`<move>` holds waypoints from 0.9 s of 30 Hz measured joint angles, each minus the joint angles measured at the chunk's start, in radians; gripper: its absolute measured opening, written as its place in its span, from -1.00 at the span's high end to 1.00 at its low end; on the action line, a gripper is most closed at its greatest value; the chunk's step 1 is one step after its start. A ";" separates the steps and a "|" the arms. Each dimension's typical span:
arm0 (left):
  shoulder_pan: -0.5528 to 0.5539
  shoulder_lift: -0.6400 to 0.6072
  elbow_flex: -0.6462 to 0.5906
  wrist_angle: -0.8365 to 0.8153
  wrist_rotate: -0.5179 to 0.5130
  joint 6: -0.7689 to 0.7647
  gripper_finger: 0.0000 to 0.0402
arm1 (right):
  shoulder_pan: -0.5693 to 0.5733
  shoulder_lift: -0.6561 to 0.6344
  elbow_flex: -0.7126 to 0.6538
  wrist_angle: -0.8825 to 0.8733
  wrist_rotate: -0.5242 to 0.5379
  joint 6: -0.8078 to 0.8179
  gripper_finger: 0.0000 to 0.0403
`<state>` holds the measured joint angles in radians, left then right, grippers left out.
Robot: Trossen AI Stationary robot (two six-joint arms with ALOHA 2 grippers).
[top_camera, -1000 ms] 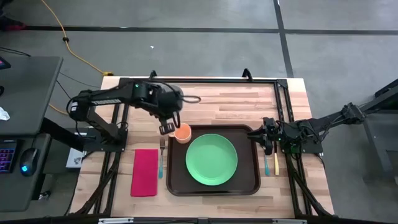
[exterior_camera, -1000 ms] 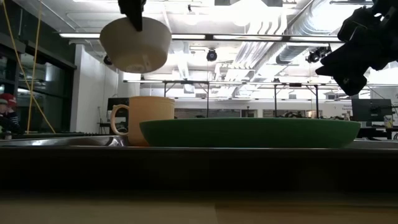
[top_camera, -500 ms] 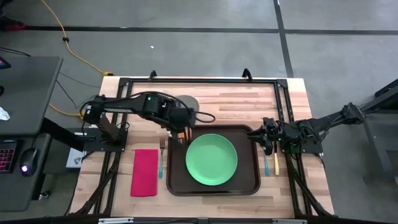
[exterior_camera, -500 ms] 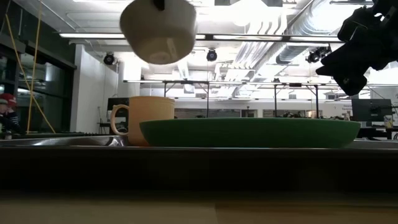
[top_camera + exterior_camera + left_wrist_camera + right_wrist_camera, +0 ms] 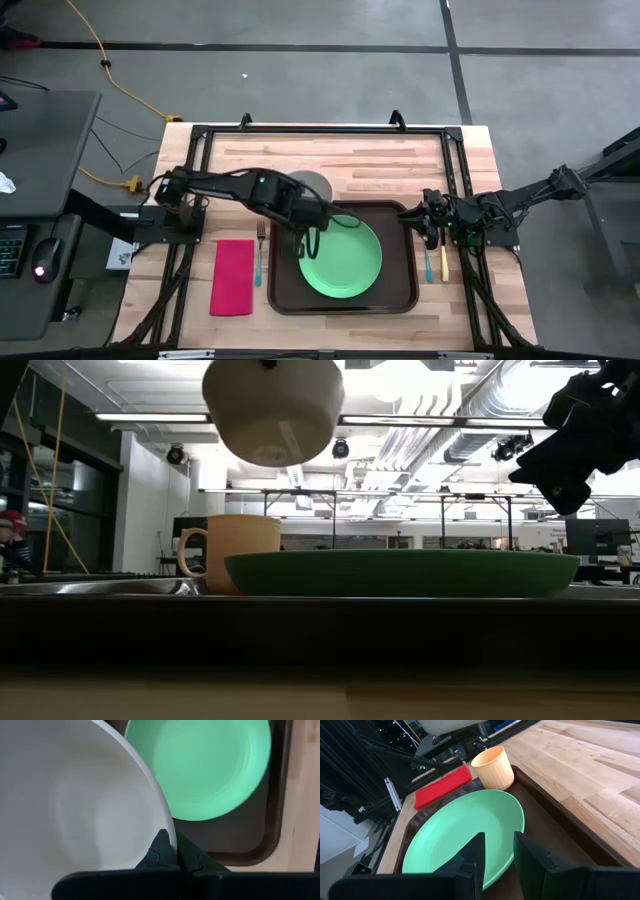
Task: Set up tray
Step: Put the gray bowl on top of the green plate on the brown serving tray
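Observation:
The dark brown tray [image 5: 405,290] lies on the wooden table and carries a green plate [image 5: 342,256]. A peach cup [image 5: 493,766] stands at the tray's far left corner; the left arm hides it in the high view. My left gripper [image 5: 172,847] is shut on a white bowl [image 5: 272,410] and holds it high over the plate's left part and the cup. My right gripper [image 5: 500,852] waits open and holding nothing at the tray's right edge [image 5: 428,220], pointing across the plate. My left gripper pinches the bowl's rim [image 5: 170,827], one finger [image 5: 161,845] inside the bowl and one outside. The fingers come from above, pointing steeply down. The bowl hangs below them, mouth up and slightly tilted, lifted clear of the plate [image 5: 400,572] and the cup [image 5: 235,550].
A red napkin [image 5: 233,277] and a fork [image 5: 259,255] lie left of the tray. Two utensils [image 5: 438,264] lie right of it, under the right arm. Black frame rails [image 5: 320,130] run along the table's edges. Bare wood lies beyond the tray.
My left gripper has carried the bowl toward the table's right and near edges, from beside the tray's far left corner to over the cup and the plate's left part. The bowl has stayed lifted and mouth up.

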<state>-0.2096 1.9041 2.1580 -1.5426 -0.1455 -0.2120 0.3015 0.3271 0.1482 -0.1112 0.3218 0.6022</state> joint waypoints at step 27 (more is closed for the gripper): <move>-0.053 0.122 0.001 0.211 0.036 -0.087 0.94 | 0.000 -0.009 0.000 0.042 -0.032 -0.093 0.61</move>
<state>-0.2626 2.0260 2.1593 -1.3311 -0.1097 -0.2992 0.3012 0.3185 0.1482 -0.0689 0.2898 0.5093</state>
